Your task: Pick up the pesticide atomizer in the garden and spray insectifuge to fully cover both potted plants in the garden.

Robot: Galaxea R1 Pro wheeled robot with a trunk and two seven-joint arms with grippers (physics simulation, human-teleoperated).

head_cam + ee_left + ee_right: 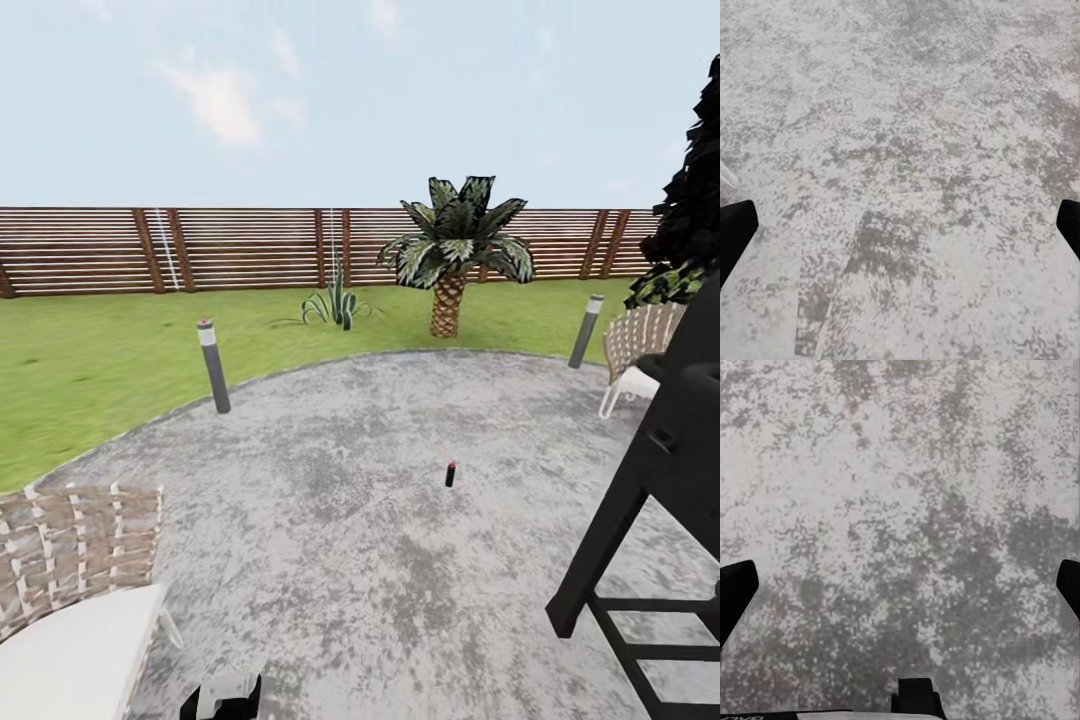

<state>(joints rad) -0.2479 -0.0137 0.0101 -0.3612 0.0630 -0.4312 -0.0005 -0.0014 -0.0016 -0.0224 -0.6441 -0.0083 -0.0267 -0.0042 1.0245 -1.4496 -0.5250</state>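
The pesticide atomizer (450, 474) stands upright on the patio (330, 520) — well ahead of you, slightly right. Both claws hang released, empty — the right arm looks nearer.

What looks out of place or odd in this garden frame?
One thing: a small dark object with a red spot stands alone in the middle of the paved patio, away from the chairs. It is too small to identify surely. Both grippers hang open over bare paving.
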